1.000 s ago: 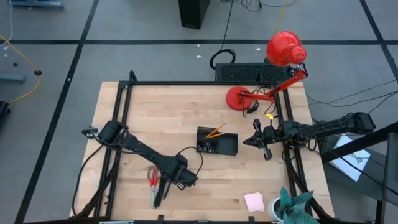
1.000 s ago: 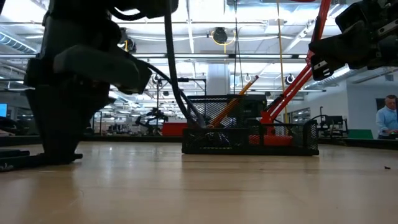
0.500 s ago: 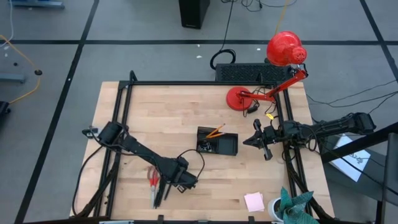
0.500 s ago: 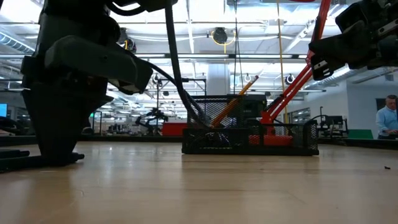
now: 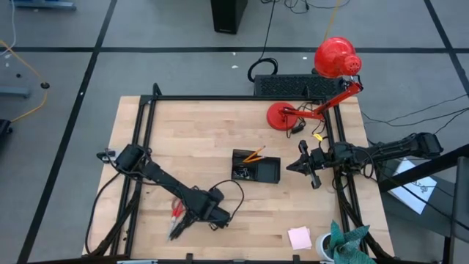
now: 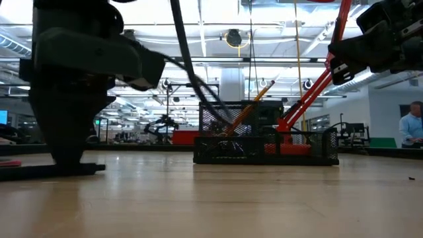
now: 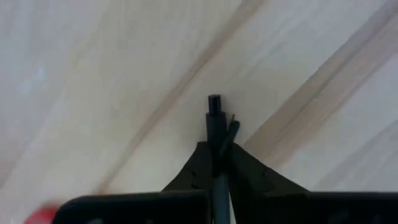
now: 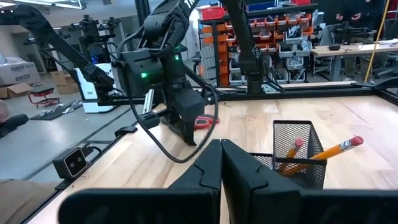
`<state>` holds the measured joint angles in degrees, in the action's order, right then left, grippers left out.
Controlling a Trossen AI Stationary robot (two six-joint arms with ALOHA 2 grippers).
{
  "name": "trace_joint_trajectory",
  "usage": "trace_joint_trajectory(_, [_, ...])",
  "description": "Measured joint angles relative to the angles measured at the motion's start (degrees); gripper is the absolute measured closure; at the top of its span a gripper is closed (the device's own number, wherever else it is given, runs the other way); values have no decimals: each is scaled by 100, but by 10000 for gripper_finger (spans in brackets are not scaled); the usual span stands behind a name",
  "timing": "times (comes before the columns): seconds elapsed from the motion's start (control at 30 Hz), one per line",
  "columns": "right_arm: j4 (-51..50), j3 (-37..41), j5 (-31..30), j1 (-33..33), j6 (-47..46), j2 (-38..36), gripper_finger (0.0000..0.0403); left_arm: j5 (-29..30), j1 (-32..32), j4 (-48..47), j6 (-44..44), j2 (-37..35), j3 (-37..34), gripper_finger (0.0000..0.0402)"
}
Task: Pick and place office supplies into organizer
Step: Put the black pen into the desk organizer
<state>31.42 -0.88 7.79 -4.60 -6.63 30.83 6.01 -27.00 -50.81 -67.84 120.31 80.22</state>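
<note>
My left gripper (image 5: 178, 227) is low over the table's near left part, shut on a black pen (image 7: 214, 112). Red-handled scissors (image 5: 176, 212) lie on the wood right beside it. The organizer (image 5: 256, 169), a black mesh tray, stands at mid-table on its base, with orange pencils (image 8: 324, 152) leaning inside it. My right gripper (image 5: 292, 166) hangs shut just to the right of the organizer, holding nothing. A pink sticky-note pad (image 5: 299, 237) lies flat near the front edge. My left gripper pinches the black pen between its two fingers (image 7: 249, 174). The pen lies level across the fingertips, and its end (image 7: 214, 102) sticks out to the side. The fingers point almost straight down. Whether the pen is clear of the wood cannot be told.
A red desk lamp (image 5: 335, 58) stands on its round base (image 5: 281, 116) at the far right. A potted plant (image 5: 349, 242) sits at the near right corner. A black frame (image 5: 146, 103) borders the table. Bare wood lies between the organizer and the left gripper.
My left gripper has turned a little at the wrist, still pointing almost straight down, staying low beside the scissors. The right arm has kept still.
</note>
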Motion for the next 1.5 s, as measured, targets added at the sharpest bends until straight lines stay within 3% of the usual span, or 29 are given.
trace_joint_trajectory(0.17, [2,1,1,-1,-2,0,403,1286,-13,666,592,-173,-19,373])
trace_joint_trajectory(0.33, [2,0,33,-1,-2,-2,403,2106,-11,1318,1572,-560,-24,373])
trace_joint_trajectory(0.53, [2,1,39,0,0,-1,403,2590,39,1285,2203,-1257,-19,392])
trace_joint_trajectory(0.7, [2,2,153,-2,0,-2,403,2979,-191,1303,2739,-2049,-17,373])
trace_joint_trajectory(0.8, [1,0,151,-2,-12,0,403,3379,-414,1568,3578,-2422,-11,371])
trace_joint_trajectory(0.97, [-11,1,147,-2,-50,0,403,3422,-454,2307,5569,-2713,-8,384])
trace_joint_trajectory(1.1, [113,0,146,-2,-25,-2,403,3026,-68,2989,6741,-2966,-6,378])
trace_joint_trajectory(1.37, [48,0,138,-1,-4,-2,403,307,954,4914,8771,-3005,-440,387])
trace_joint_trajectory(1.5, [275,1,133,0,166,-2,403,-416,1509,6112,9126,-3006,-1084,381])
